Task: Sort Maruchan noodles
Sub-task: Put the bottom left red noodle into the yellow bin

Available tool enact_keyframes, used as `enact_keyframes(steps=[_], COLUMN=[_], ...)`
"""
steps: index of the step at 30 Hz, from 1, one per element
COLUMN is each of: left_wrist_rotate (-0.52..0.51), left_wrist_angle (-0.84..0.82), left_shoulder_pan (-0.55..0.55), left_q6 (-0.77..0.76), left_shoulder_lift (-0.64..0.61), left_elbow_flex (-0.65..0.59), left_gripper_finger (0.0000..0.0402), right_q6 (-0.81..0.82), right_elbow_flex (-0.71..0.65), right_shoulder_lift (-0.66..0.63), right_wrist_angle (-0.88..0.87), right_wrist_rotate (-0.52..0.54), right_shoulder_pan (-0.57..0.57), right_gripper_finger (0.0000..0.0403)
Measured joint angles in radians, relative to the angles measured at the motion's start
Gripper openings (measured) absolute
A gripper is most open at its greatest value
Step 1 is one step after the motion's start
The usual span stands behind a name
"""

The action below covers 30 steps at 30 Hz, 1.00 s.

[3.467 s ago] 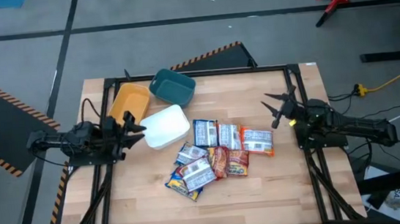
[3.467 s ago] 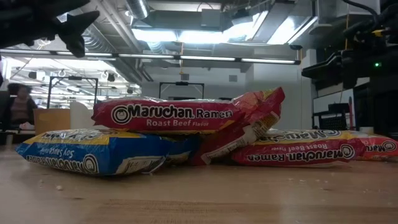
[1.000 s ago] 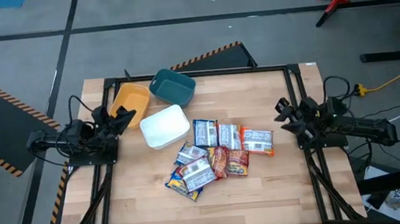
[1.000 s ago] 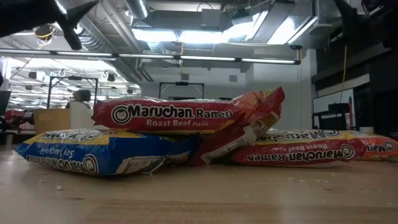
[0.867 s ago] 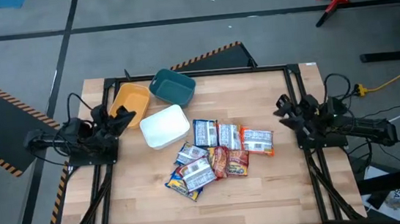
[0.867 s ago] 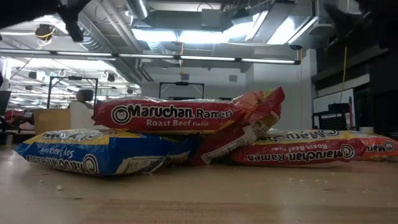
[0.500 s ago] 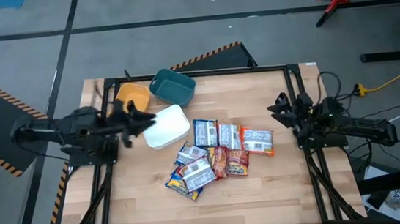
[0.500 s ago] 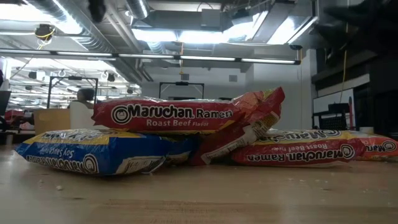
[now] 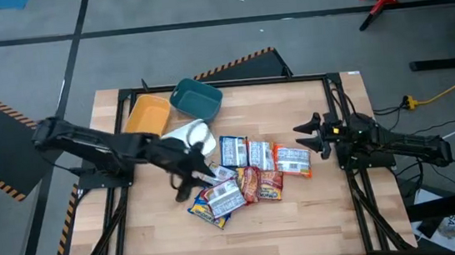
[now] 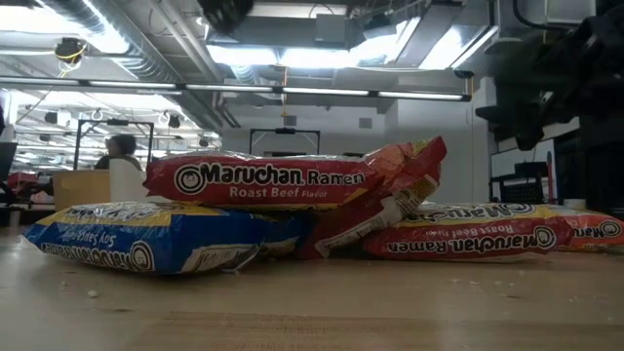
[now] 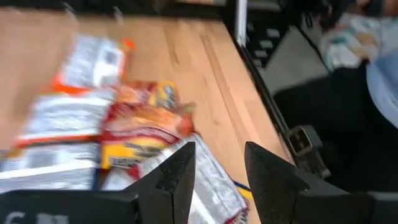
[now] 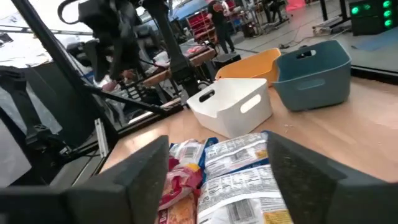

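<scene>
Since the earlier frames, we see the left gripper (image 9: pixel 188 175) reach out past the white bin (image 9: pixel 197 133) to the Maruchan noodles (image 9: pixel 249 174), its jaws narrowly parted and empty. We find the packets heaped mid-table, while the right gripper (image 9: pixel 308 134) hovers beside them, jaws wide.
</scene>
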Motion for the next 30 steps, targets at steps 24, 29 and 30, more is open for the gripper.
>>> enact_keyframes(steps=[24,29,30], left_wrist_rotate=[-0.004,-0.115,-0.127], left_wrist_angle=[-0.136,-0.145,-0.137], left_shoulder_pan=[-0.058,-0.047,-0.047], left_q6=[-0.031,-0.074,-0.08], left_shoulder_lift=[0.304,0.304,0.304], left_elbow_flex=[0.012,0.012,0.012], left_gripper_finger=[0.0241,0.0242,0.0242], right_q6=[-0.003,-0.004,-0.004], right_elbow_flex=[0.0,0.0,0.0], right_shoulder_lift=[0.0,0.0,0.0], right_wrist_angle=[-0.003,-0.003,-0.003], right_wrist_rotate=[0.001,0.001,0.002], right_shoulder_pan=[0.0,0.0,0.0], right_gripper_finger=[0.0296,0.0296,0.0296])
